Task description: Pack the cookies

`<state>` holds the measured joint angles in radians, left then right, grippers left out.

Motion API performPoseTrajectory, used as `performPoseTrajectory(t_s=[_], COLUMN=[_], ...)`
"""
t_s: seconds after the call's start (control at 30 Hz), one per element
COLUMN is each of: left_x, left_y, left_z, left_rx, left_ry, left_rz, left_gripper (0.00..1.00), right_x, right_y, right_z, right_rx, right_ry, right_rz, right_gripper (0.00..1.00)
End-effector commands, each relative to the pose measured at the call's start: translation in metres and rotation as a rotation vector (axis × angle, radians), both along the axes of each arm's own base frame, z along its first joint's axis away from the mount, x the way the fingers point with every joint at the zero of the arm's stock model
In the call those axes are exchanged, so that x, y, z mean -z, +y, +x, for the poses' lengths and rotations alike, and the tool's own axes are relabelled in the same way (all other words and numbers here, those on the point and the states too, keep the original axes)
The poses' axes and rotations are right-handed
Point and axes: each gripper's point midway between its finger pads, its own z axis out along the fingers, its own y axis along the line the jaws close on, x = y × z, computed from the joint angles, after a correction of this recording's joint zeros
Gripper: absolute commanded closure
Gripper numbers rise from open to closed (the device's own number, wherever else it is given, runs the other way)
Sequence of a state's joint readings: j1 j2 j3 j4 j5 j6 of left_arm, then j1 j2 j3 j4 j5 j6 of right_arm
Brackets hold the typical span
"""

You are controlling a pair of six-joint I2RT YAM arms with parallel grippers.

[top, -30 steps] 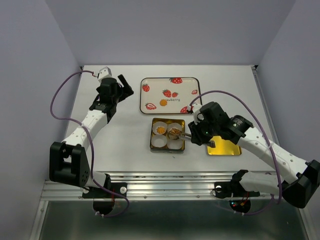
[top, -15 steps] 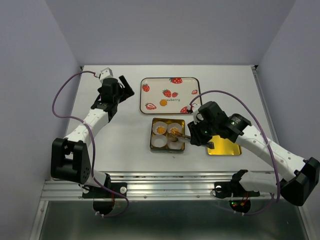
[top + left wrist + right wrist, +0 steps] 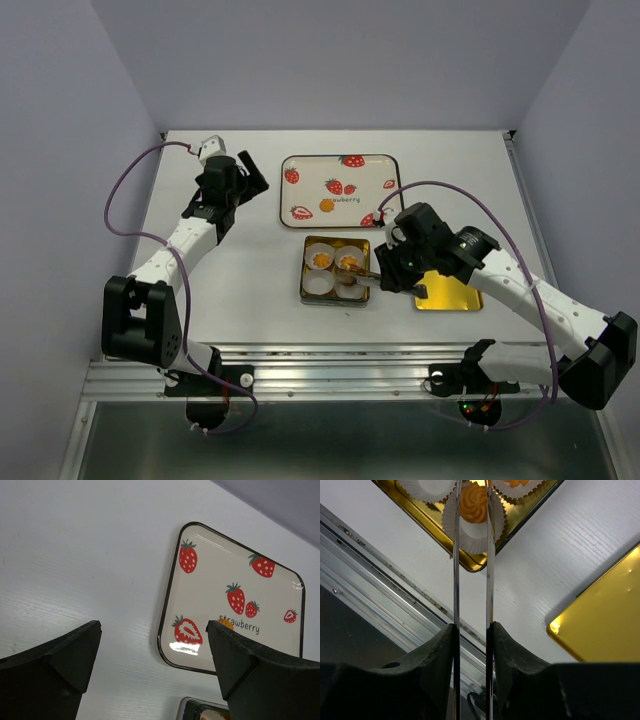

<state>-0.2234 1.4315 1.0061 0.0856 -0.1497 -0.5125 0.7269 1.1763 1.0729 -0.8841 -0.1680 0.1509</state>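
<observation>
Here, we saw the right claw (image 3: pixel 471 630) pressed together on a pair of metal tweezers (image 3: pixel 455 570), whose tips pinched a swirled orange cookie (image 3: pixel 474 502) over a white paper cup (image 3: pixel 470 532) in the near-right corner of the square gold tin (image 3: pixel 335 302). We could not tell whether it touched the paper. Two more cookies (image 3: pixel 321 259) sat in the tin's two far cups. A fourth cookie (image 3: pixel 327 206) lay near the middle of the strawberry-printed tray (image 3: pixel 315 170) just beyond the tin. A gold lid (image 3: pixel 450 297) lay flat on the white tabletop (image 3: pixel 250 280) just right of the tin, partly under the right arm. The left claw (image 3: pixel 152 627) hung with its fingers spread wide, gripping nothing, over the tabletop beside the tray's left edge, well apart from the tin.
</observation>
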Motion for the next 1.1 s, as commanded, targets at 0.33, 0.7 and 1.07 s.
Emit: performPoseTrajectory(t_s=[0.33,0.7,1.07], left_x=[-0.0207,-0.0234,-0.0228], left_y=[-0.0037,-0.0007,0.0015], left_z=[0.0055,0.0035,0.0035], left_rx=[0.013,0.0,-0.011], left_ry=[-0.067,-0.074,-0.072], left_rz=[-0.001,0.003,0.005], left_gripper=[0.01,0.01,0.01], right_x=[-0.0246,-0.0225,-0.0226], right_y=[0.0057,0.0072,0.0061], right_z=[0.0057,0.0048,0.003], right_rx=[0.007,-0.002,0.015], right_ry=[-0.047,-0.039,-0.039], right_rz=[0.046,0.048,0.046], right_gripper=[0.56,0.58,0.49])
